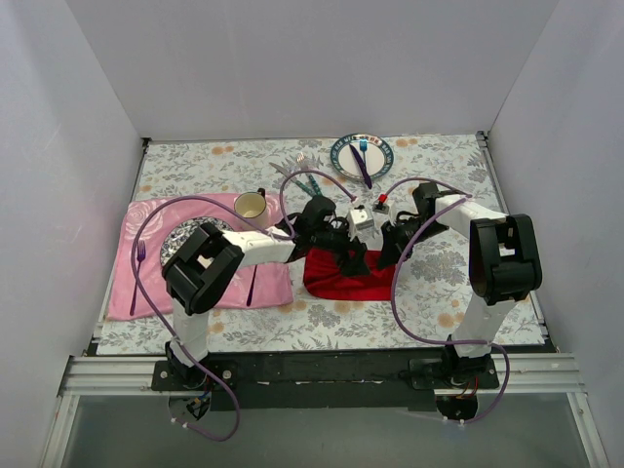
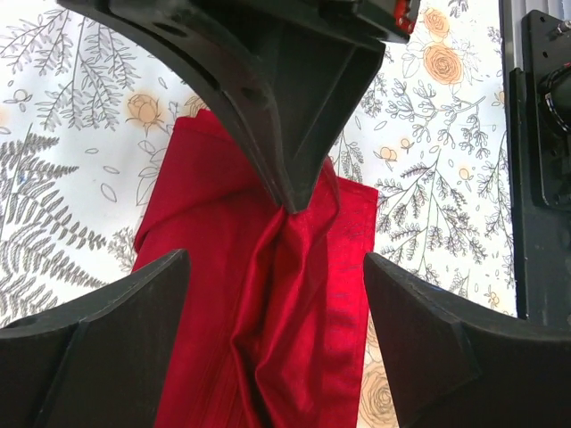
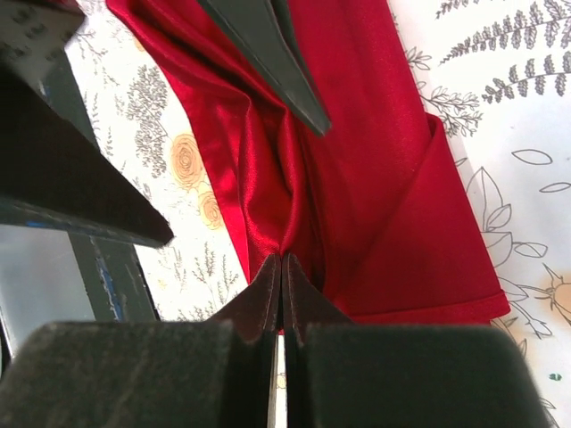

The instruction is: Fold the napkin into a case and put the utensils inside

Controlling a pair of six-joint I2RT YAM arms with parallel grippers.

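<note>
The red napkin (image 1: 336, 280) lies bunched on the floral tablecloth near the front middle. My right gripper (image 1: 384, 255) is shut on a raised fold of it; in the right wrist view (image 3: 282, 260) the closed tips pinch the cloth (image 3: 384, 196). My left gripper (image 1: 349, 257) is open over the napkin. In the left wrist view its gripper (image 2: 275, 267) straddles the red cloth (image 2: 268, 312) without touching it, facing the right gripper's pinch. The teal-handled fork and knife (image 1: 308, 178) lie at the back, apart from both grippers.
A pink rose-patterned placemat (image 1: 146, 292) at the left carries a patterned plate (image 1: 175, 241), a mug (image 1: 252, 205) and purple cutlery (image 1: 139, 261). A plate (image 1: 343, 156) with a blue fork and a purple knife stands at the back. White walls enclose the table.
</note>
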